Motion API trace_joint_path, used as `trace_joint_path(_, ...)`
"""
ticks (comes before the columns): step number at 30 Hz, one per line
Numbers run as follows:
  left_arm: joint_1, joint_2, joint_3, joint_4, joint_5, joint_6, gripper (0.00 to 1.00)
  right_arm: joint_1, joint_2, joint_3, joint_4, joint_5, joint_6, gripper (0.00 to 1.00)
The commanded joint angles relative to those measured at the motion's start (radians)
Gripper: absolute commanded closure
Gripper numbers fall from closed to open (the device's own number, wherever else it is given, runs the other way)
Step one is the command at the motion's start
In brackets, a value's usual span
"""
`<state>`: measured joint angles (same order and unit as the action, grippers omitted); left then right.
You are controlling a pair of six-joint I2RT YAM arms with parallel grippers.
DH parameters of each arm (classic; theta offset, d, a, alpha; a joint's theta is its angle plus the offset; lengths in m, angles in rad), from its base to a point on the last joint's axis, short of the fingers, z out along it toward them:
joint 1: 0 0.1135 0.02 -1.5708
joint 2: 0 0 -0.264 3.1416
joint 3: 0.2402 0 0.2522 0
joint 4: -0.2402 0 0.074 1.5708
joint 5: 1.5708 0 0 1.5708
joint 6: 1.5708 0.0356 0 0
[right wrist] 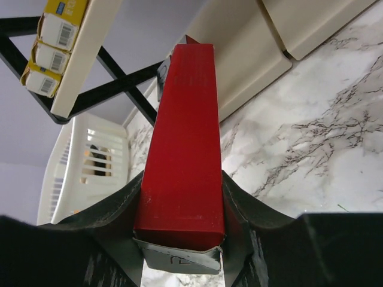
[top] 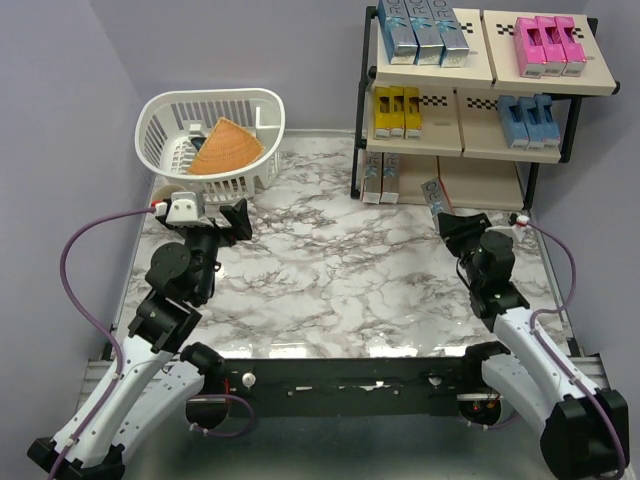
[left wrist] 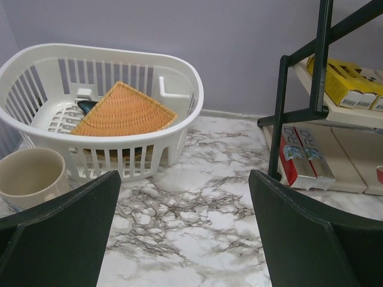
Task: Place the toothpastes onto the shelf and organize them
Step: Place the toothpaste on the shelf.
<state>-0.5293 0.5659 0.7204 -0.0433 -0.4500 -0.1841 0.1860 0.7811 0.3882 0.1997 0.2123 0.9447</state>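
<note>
My right gripper (right wrist: 179, 206) is shut on a red toothpaste carton (right wrist: 182, 143), holding it lengthwise just in front of the shelf's bottom tier (right wrist: 251, 54). From above, that carton (top: 434, 194) points at the shelf (top: 470, 150) beside two red cartons (top: 380, 182) on the lowest tier. Silver-blue cartons (top: 424, 32) and pink ones (top: 548, 46) lie on the top tier. Yellow (top: 396, 110) and light blue (top: 527, 120) cartons sit on the middle tier. My left gripper (top: 236, 218) stands open over the marble with nothing between its fingers (left wrist: 66, 227).
A white plastic basket (top: 160, 150) with a woven orange fan-shaped piece (top: 226, 148) stands at the back left. A beige cup (left wrist: 30, 176) sits next to the basket. The shelf's black post (left wrist: 280, 119) rises right of my left gripper.
</note>
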Motion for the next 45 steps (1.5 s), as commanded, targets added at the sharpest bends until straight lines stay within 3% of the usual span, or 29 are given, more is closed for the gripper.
trace_joint_path(1,0.006,-0.003,-0.021,0.029,0.027,0.015,0.01,-0.019,0.101,-0.049,0.306,-0.034,0.104,0.74)
trace_joint_path(11,0.005,0.0,-0.029,0.036,0.03,0.028,0.01,-0.022,0.489,-0.049,0.702,-0.022,0.206,0.75)
trace_joint_path(22,0.006,0.015,-0.038,0.039,0.03,0.041,0.01,-0.022,0.882,0.181,0.834,-0.034,0.224,0.69)
trace_joint_path(24,0.006,0.017,-0.038,0.039,0.03,0.043,0.01,-0.023,0.931,0.228,0.814,-0.042,0.218,0.64)
trace_joint_path(28,0.005,0.019,-0.036,0.039,0.037,0.043,0.01,-0.022,1.0,0.287,0.768,-0.074,0.206,0.44)
trace_joint_path(31,0.006,0.015,-0.038,0.039,0.037,0.043,0.01,-0.022,1.032,0.294,0.747,-0.08,0.21,0.39)
trace_joint_path(39,0.005,0.014,-0.039,0.039,0.04,0.037,0.01,-0.029,1.081,0.317,0.689,-0.145,0.215,0.34)
trace_joint_path(45,0.006,0.011,-0.039,0.039,0.04,0.037,0.01,-0.03,1.055,0.351,0.58,-0.166,0.102,0.28)
